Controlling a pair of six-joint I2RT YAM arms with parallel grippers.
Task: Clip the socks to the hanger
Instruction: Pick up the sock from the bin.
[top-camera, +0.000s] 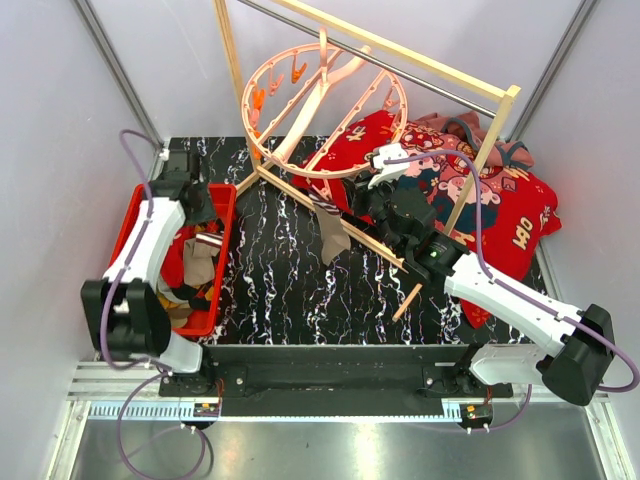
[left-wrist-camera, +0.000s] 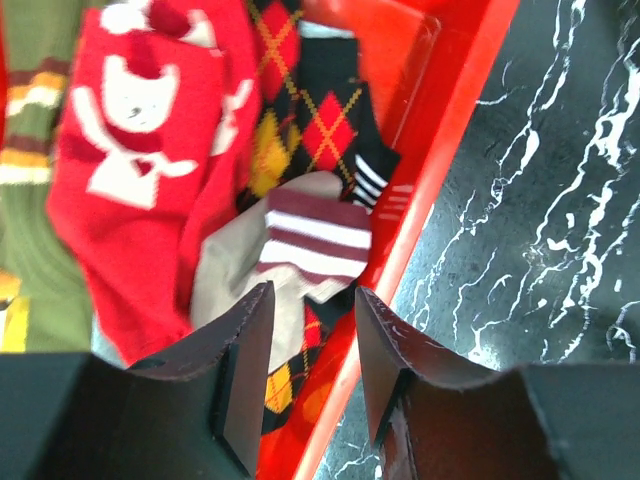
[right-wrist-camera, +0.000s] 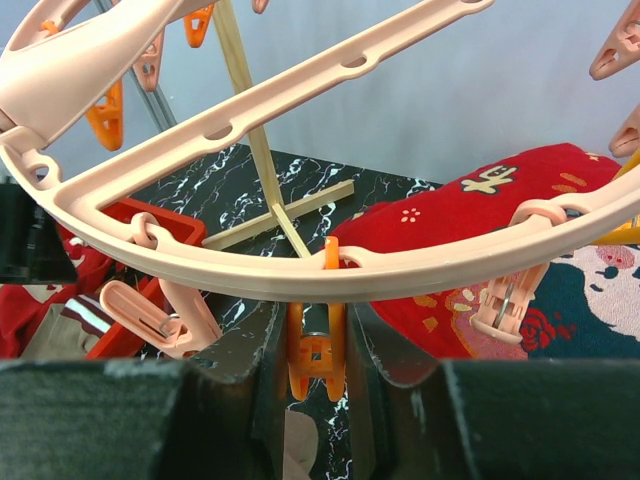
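The salmon-pink ring hanger hangs tilted from the wooden rack. A grey-taupe sock dangles under its near rim. My right gripper is at that rim. In the right wrist view it is shut on an orange clip under the ring, with a bit of grey sock below. My left gripper is open and empty over a red bin. Below it lie a grey sock with a maroon-striped cuff, a red sock with a white pattern, a dark argyle sock and an olive sock.
The pale wooden rack frame crosses the table, its foot bar running under my right arm. A big red cartoon-printed cloth lies at the back right. The red bin stands at the left on the black marbled table.
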